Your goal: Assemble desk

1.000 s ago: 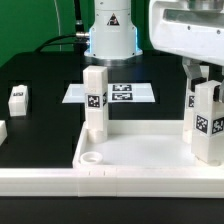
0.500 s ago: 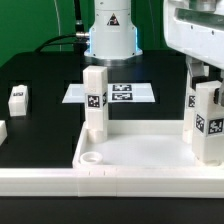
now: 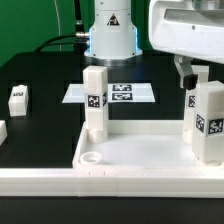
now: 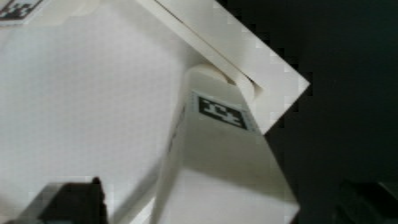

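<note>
The white desk top lies at the front as a rimmed tray. Three tagged legs stand upright in it: one at the back corner toward the exterior view's left, two at the exterior view's right. A round socket at the front corner on the exterior view's left is empty. My gripper is around the front right leg's top, jaws open and apart from it. In the wrist view the leg runs between my gripper's dark fingertips with gaps on both sides.
A loose tagged leg lies on the black table at the exterior view's left, and another white piece shows at that edge. The marker board lies behind the tray, before the robot base. A low white rail runs along the front.
My gripper has opened its jaws at the top of the front right leg. The leg stays standing in the tray.
</note>
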### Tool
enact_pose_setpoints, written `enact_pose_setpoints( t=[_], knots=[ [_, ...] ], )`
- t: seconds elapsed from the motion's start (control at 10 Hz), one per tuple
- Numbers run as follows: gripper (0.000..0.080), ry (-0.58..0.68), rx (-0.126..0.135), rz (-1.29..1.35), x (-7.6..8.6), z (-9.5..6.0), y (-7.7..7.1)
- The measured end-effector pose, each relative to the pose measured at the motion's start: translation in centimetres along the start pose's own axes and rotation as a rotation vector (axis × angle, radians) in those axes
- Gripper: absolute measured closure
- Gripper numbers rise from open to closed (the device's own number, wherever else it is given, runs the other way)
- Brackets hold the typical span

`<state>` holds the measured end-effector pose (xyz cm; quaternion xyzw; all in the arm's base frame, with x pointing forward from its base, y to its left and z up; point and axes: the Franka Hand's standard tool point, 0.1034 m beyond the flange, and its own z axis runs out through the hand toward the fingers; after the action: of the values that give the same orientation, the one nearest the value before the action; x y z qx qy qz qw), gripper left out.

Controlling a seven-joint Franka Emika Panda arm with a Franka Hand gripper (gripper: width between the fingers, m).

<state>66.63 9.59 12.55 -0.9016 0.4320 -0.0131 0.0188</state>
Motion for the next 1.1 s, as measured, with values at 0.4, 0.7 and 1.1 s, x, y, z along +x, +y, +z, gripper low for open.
enact_pose_setpoints(
  t=[0.4,0.7,1.1],
  knots=[
    [0.0151,0.029,0.0,-0.496,-0.29,0.08,-0.54],
    [0.0151,0.039,0.003,-0.759,0.03,0.06,-0.59],
    [0.0155,0.046,-0.014,-0.98,0.25,0.09,-0.43]
  ],
)
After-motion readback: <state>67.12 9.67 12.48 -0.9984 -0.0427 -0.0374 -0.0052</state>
